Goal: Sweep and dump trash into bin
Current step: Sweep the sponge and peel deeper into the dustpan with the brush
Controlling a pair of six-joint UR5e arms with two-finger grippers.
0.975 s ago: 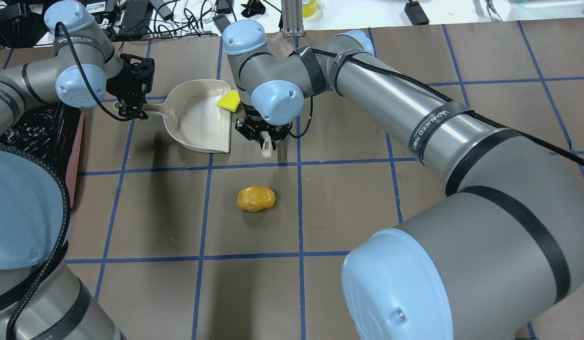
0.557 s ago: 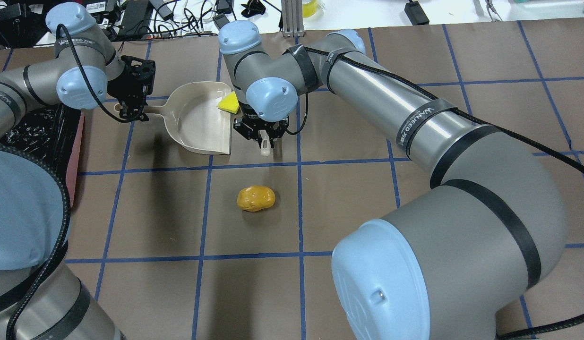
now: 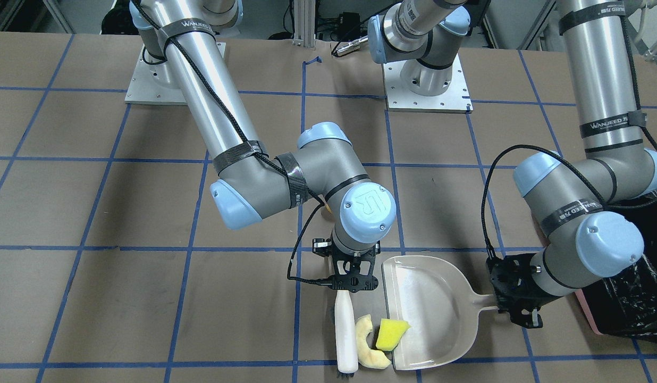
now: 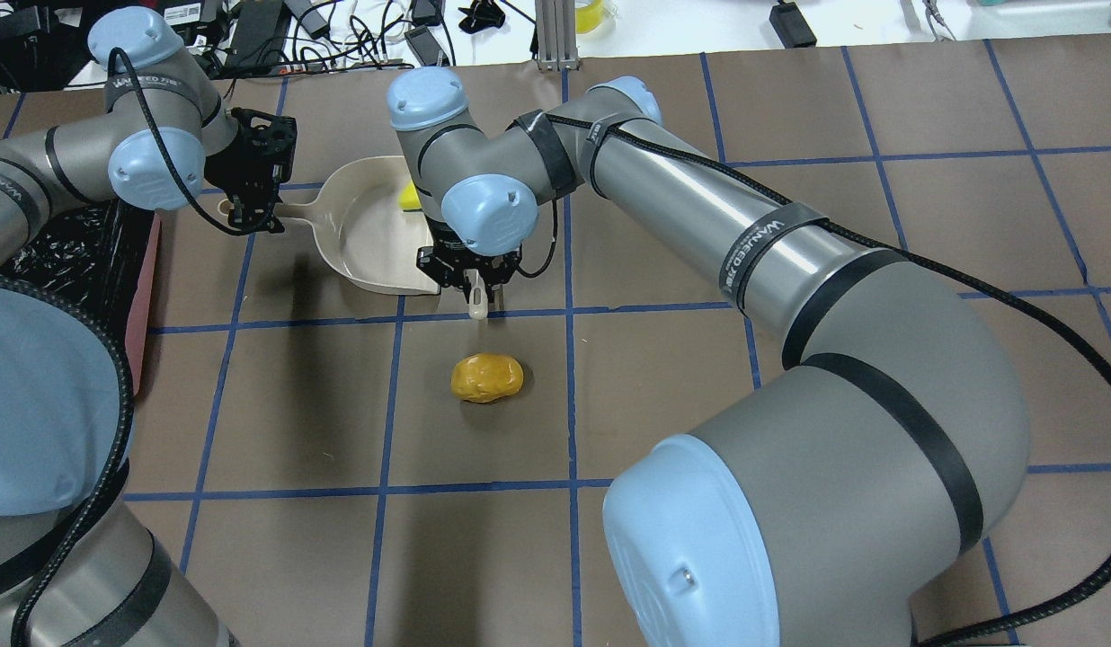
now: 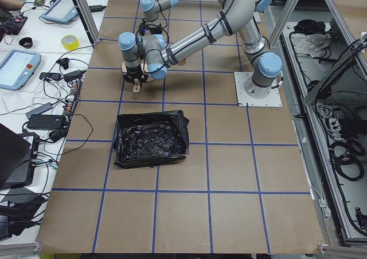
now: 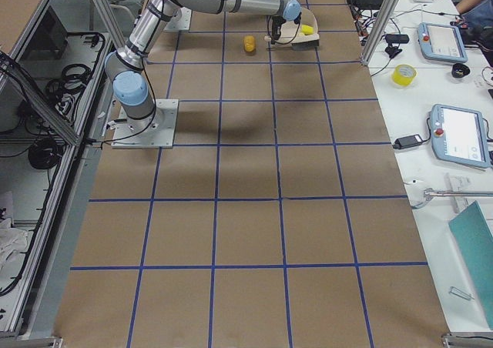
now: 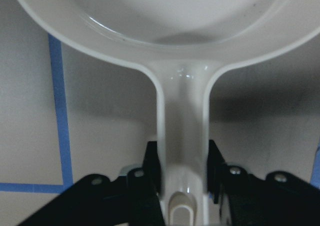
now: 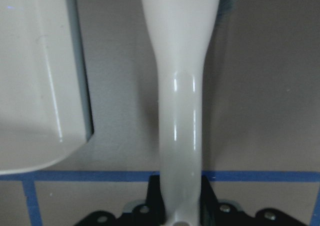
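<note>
We held brush (image 3: pixel 345 330) clamped in right gripper (image 3: pixel 354 283), its long axis parallel to dustpan (image 3: pixel 440 314) mouth. Slice (image 3: pixel 367 344) and sponge (image 3: pixel 390 333) lay between them. Left gripper (image 3: pixel 499 304) clamped pan handle.

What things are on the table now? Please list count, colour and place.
dustpan: 1, cream-white, far from robot's base
brush: 1, white handle, beside dustpan mouth
sponge wedge: 1, yellow-green, on dustpan lip
curved slice: 1, pale yellow, between brush and dustpan
lump: 1, orange-yellow, middle of table, alone
bin: 1, pink with black bag, robot's left side
left gripper: 1, black, shut on dustpan handle
right gripper: 1, black, shut on brush
</note>
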